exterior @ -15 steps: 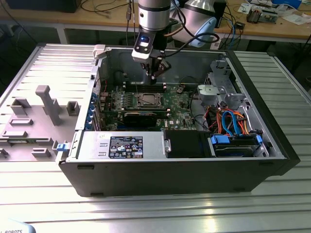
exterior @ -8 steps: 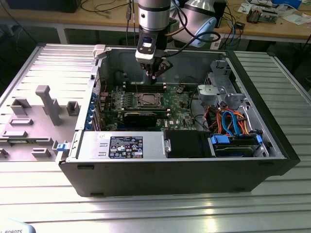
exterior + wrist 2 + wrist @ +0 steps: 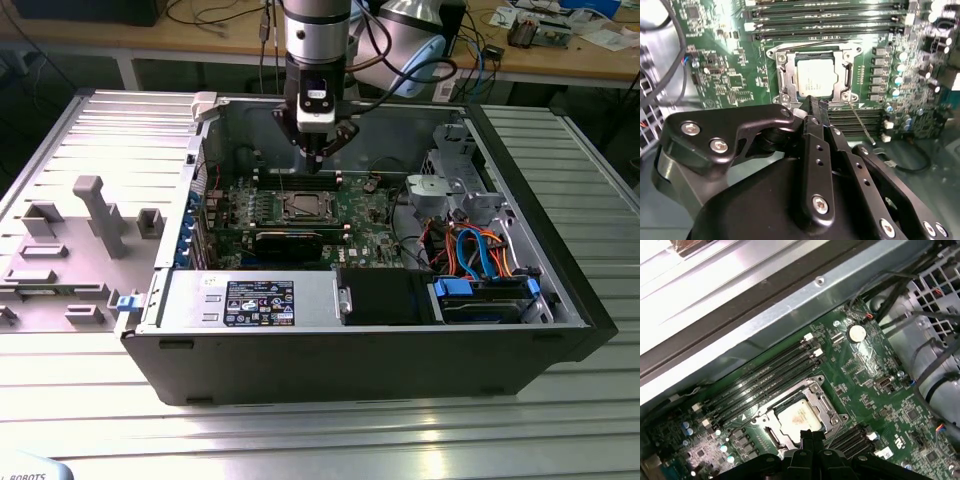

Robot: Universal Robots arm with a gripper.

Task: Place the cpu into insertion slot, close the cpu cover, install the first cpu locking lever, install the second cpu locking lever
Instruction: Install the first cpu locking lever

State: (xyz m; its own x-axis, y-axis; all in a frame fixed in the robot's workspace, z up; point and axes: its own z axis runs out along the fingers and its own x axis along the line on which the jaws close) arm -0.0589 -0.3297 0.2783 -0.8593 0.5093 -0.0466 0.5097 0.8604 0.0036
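Cpu [image 3: 815, 75]: small flat square, pale silvery-grey metal top with faint print on it, not read off. It lies flat in the insertion slot [image 3: 288, 207], on the green motherboard [image 3: 725, 75] towards the far wall of the open computer case [image 3: 560, 300], a little to the exterior view's left of the case's middle.

Cpu cover [image 3: 846, 75]: thin silver frame lying down around the chip, whose top shows through the square window.

A thin wire lever [image 3: 862, 125] slants away from one corner of the socket, across the black memory slots [image 3: 860, 116] beside it.

Gripper [image 3: 316, 158]: black, hanging from the arm over the far part of the board. In both wrist views its fingertips are pinched together with nothing seen between them, the tip just beside the socket's edge. I cannot tell whether it touches.

Writing: a black label [image 3: 260, 300] with white and blue print is stuck on the silver box along the case's near wall.

Other: blue and orange cables [image 3: 480, 250] at the exterior view's right, a round coin cell [image 3: 856, 332] on the board, and a grey fixture tray [image 3: 90, 215] outside the case at the exterior view's left.
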